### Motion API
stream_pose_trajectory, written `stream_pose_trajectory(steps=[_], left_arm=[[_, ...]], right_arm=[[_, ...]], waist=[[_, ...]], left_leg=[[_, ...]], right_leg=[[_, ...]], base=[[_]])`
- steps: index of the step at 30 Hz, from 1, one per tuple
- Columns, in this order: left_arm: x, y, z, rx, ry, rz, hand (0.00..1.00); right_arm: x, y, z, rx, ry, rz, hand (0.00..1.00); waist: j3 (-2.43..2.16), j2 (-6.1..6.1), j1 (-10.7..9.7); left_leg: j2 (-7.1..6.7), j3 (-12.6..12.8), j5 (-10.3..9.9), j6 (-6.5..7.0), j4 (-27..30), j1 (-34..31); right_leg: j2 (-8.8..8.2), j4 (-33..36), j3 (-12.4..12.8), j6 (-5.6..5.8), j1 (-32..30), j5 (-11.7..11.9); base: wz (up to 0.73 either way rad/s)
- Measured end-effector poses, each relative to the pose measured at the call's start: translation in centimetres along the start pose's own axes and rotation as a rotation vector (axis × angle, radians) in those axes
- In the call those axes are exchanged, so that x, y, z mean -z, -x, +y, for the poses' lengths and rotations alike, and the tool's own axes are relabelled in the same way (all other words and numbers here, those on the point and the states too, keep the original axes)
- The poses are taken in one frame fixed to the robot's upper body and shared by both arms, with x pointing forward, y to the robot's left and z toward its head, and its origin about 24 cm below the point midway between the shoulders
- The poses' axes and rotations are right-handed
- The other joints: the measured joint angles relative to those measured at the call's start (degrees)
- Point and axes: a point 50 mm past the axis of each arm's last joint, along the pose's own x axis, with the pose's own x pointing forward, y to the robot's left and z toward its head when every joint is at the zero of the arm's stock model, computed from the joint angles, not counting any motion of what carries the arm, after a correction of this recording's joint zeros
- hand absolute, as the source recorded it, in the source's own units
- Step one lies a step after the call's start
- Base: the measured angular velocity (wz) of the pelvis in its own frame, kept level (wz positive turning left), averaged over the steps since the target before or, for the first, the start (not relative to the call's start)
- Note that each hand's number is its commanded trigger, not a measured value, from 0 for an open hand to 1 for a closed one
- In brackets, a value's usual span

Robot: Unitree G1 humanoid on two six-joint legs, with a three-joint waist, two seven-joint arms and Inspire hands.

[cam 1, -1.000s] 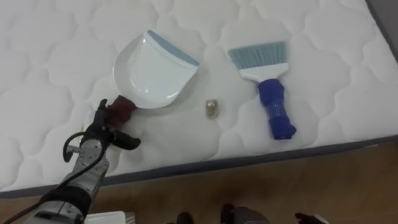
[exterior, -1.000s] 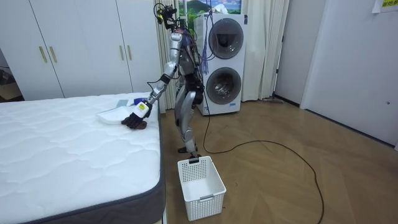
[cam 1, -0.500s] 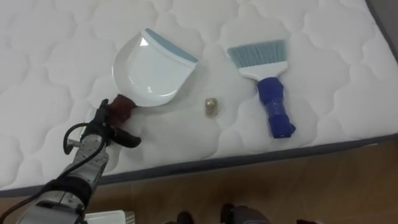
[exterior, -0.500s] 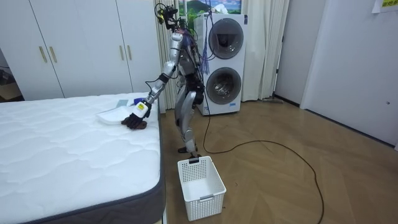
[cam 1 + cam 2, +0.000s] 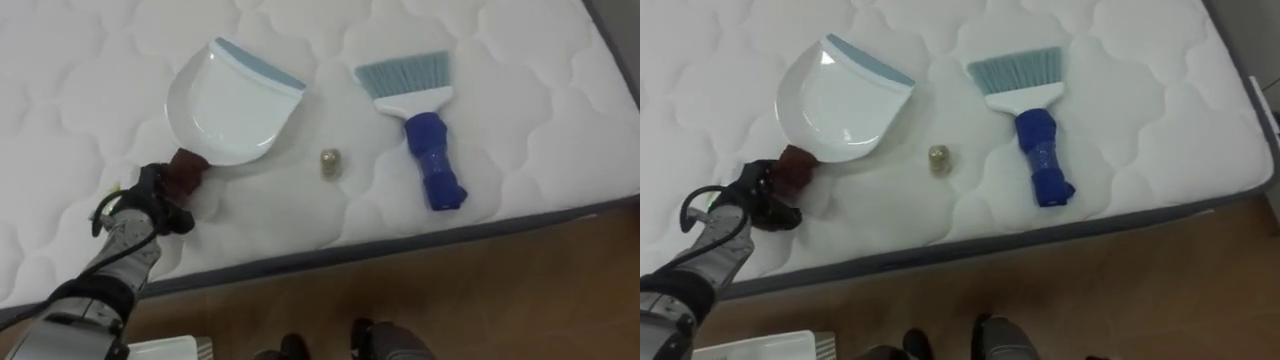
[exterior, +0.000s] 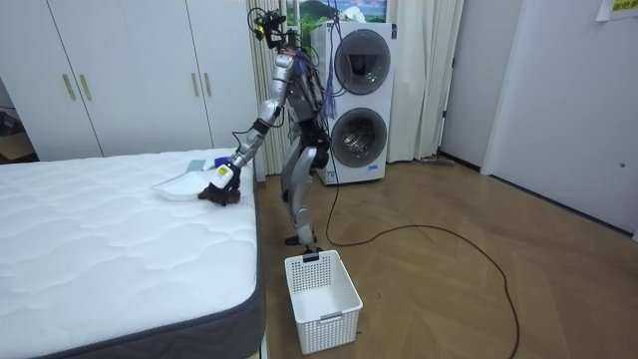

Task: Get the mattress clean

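Left robot hand [image 5: 148, 205] starts closing on dustpan [image 5: 225, 105] handle; a scrap [image 5: 329, 163] (brownish) lies between dustpan and brush [image 5: 427, 150].

I saw the bed [image 5: 80, 90] covered in white quilted cloth, matt and puckered along the stitching, with a grey fabric band at its edge. Dustpan [image 5: 225, 105]: smooth white plastic, glossy, catching light; the lip strip was duller, the handle dark and matt. Brush [image 5: 425, 140]: blue plastic handle with a slight sheen, white plastic head, fine matt bristles. Small lump [image 5: 329, 163]: dull yellowish, material I couldn't tell. Floor [image 5: 450, 300]: wood planks, satin finish. Basket [image 6: 321, 289]: white plastic lattice. Left hand [image 5: 150, 205]: dark, matt casing.
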Motion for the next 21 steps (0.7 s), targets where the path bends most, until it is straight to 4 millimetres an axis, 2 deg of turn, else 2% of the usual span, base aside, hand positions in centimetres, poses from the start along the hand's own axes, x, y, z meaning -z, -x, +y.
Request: stream_pose_trajectory(steps=[5, 21], left_arm=[[0.52, 0.08, -0.26, 0.01, -0.041, 0.026, 1.0], [0.63, 0.25, -0.93, 0.036, -0.142, 0.032, 1.0]], right_arm=[[0.43, 0.06, 0.29, -0.007, 0.0, 0.014, 0.0], [-0.18, 0.05, 0.38, -0.008, 0.022, -0.005, 0.0]], waist=[[0.0, 0.0, -0.07], [0.16, 0.3, -0.14]], left_leg=[[0.27, -0.01, -0.26, 0.1, 0.63, -0.57], [0.29, -0.06, -0.27, 0.12, 0.26, -0.74]], right_leg=[[0.04, 0.02, -0.36, 0.01, -0.21, 0.07], [-0.13, -0.28, -0.97, 0.0, -0.25, 0.06]], base=[[0.0], [0.0]])
